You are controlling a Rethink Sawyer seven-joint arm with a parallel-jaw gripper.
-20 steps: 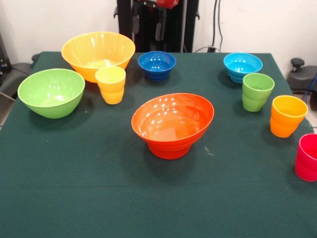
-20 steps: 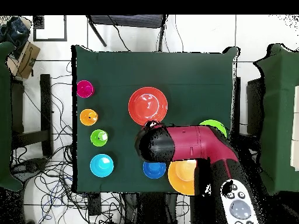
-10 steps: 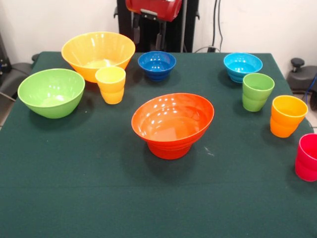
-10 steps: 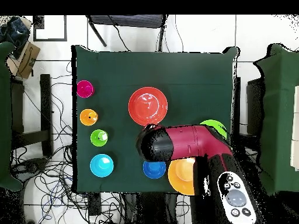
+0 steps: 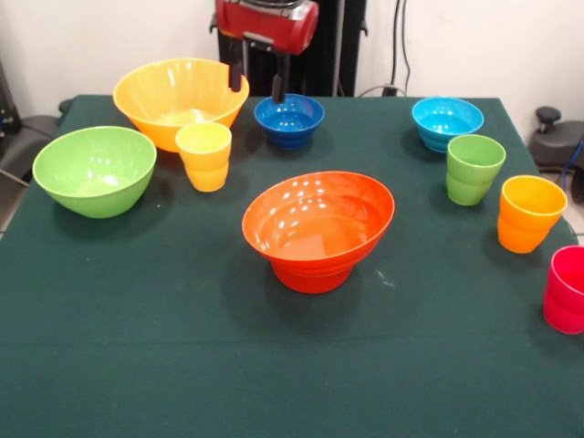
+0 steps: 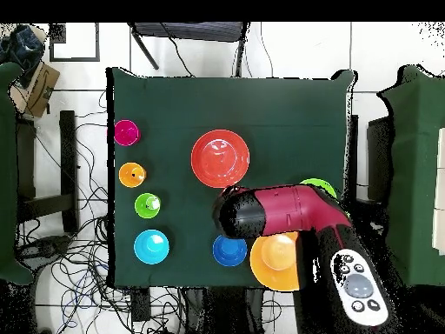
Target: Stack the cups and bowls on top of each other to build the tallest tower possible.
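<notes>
Four light, slippery ridged plastic cups suit rim grasps; the open end effector hangs beside the small dark blue plastic bowl.

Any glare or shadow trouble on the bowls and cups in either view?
Front view: bright overhead-light highlights streak inside the tower and the large yellow bowl; soft shadows sit close under each piece. Overhead view: small glare spots on the tower; the arm hides part of two bowls.
</notes>
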